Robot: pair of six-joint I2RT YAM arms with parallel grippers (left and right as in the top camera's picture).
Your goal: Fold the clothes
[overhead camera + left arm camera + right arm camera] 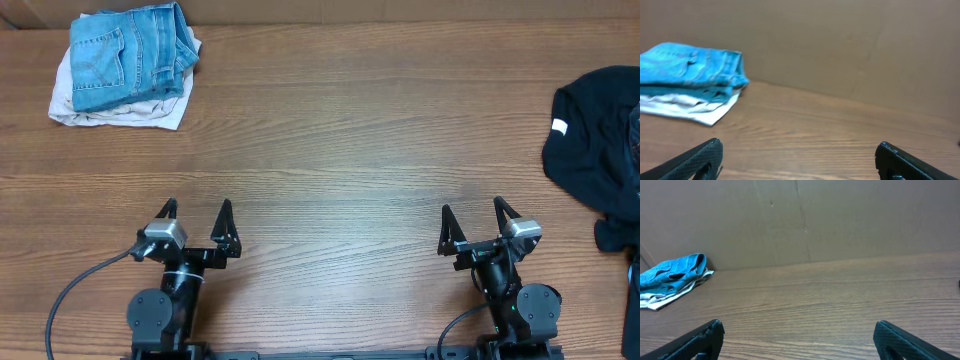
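Clothes: three garments lie on the tabletop (330,150), in two separate places well apart.
Jeans (130,55): light-blue denim, folded into a compact, nearly square bundle at the far left corner; a stitched back pocket faces up.
Jeans axis: the bundle is slightly longer from left to right, and sits a little skewed to the tabletop's edge; the left wrist view shows its stacked folds side-on.
Off-white garment (120,112): lies flat under the jeans, its edges showing on the near side and on the left.
Black garment (600,140): a crumpled heap at the right edge, partly cut off by the frame, with a white tag (559,126) on its left side.
Count: one pair of jeans, one off-white garment, one black garment, two arms.
Left fingers (226,218): spread wide, holding nothing, pointing toward the far side, near the front edge and well apart from the jeans.
Right fingers (447,222): spread wide, holding nothing, pointing the same way, well apart from the black garment.
Surface: brown wood-grain tabletop, the grain running left to right.
Room: a plain brown panelled wall with vertical seams stands behind the far edge, as both wrist views show.
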